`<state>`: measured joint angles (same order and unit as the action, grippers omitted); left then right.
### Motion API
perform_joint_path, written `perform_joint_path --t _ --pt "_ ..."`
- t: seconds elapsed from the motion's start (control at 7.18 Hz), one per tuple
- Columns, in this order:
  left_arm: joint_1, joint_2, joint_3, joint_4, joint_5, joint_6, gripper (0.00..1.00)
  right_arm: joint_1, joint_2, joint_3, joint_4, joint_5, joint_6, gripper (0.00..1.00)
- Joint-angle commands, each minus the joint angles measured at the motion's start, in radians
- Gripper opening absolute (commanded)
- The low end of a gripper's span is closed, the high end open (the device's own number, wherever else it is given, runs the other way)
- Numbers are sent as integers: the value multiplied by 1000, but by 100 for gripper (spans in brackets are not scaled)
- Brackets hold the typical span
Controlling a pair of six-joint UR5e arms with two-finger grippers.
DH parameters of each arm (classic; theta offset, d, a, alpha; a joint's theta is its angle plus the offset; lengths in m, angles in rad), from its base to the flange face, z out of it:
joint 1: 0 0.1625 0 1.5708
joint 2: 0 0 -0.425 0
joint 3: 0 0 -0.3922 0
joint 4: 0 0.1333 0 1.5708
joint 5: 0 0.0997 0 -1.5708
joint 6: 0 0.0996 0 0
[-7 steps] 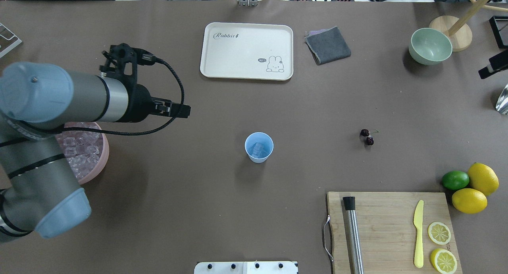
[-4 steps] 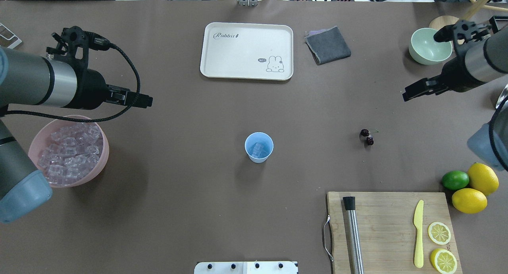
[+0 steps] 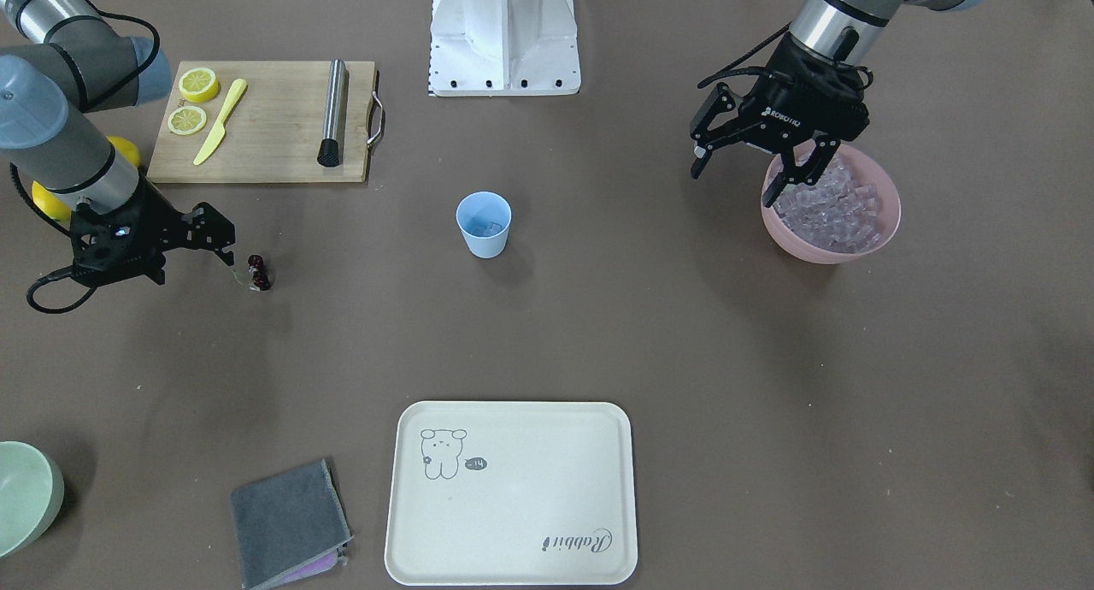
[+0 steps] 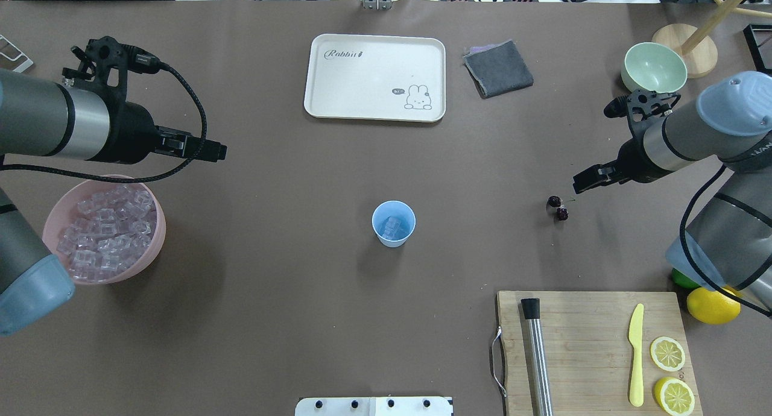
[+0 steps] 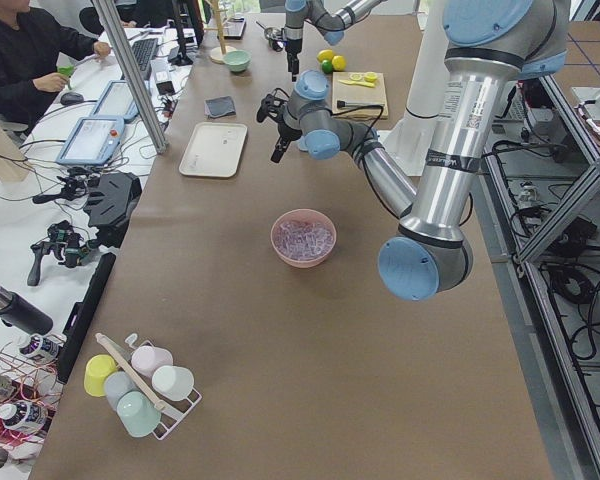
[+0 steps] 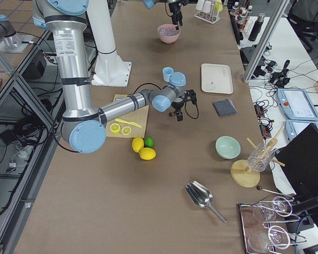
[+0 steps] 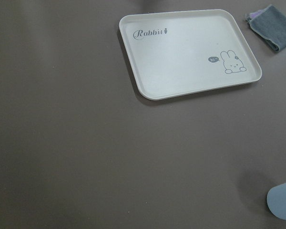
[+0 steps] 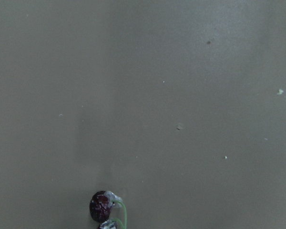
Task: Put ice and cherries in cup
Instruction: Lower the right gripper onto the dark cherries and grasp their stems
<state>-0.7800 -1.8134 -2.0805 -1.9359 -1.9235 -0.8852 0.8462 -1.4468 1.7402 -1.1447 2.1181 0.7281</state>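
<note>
The light blue cup point(image 4: 393, 223) stands mid-table with a few ice cubes in it; it also shows in the front view point(image 3: 484, 224). More ice point(image 4: 105, 232) fills the pink bowl point(image 4: 155, 247) at the left. The dark cherries point(image 4: 558, 208) lie on the table right of the cup. My left gripper point(image 3: 735, 179) is open and empty above the bowl's edge nearest the cup. My right gripper point(image 3: 198, 258) looks open and empty, low beside the cherries point(image 3: 258, 272). The right wrist view shows the cherries point(image 8: 102, 207) at its bottom edge.
A cream tray point(image 4: 374, 75), a grey cloth point(image 4: 498, 68) and a pale green bowl point(image 4: 654, 69) lie along the far side. A cutting board point(image 4: 585, 337) with a metal bar, a yellow knife and lemon slices sits near right, a lemon point(image 4: 711, 304) beside it.
My left arm has drawn back a little and is above the pink bowl's edge nearest the cup. My right arm has come in from the right and lowered toward the cherries.
</note>
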Motion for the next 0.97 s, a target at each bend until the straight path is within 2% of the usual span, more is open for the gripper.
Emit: perform_joint_path --t 0.0,0.28,0.42,0.84 --pt "-1 -4 0 0 0 0 98 -18 -1 -22 20 5 4 98" --pt "-1 -7 3 2 0 0 98 -33 -1 -19 20 5 19 98" --pt "-1 -7 4 2 0 0 98 -59 0 -13 23 3 95 94" --pt "-1 -3 0 2 0 0 98 -70 16 -21 23 -3 114 79"
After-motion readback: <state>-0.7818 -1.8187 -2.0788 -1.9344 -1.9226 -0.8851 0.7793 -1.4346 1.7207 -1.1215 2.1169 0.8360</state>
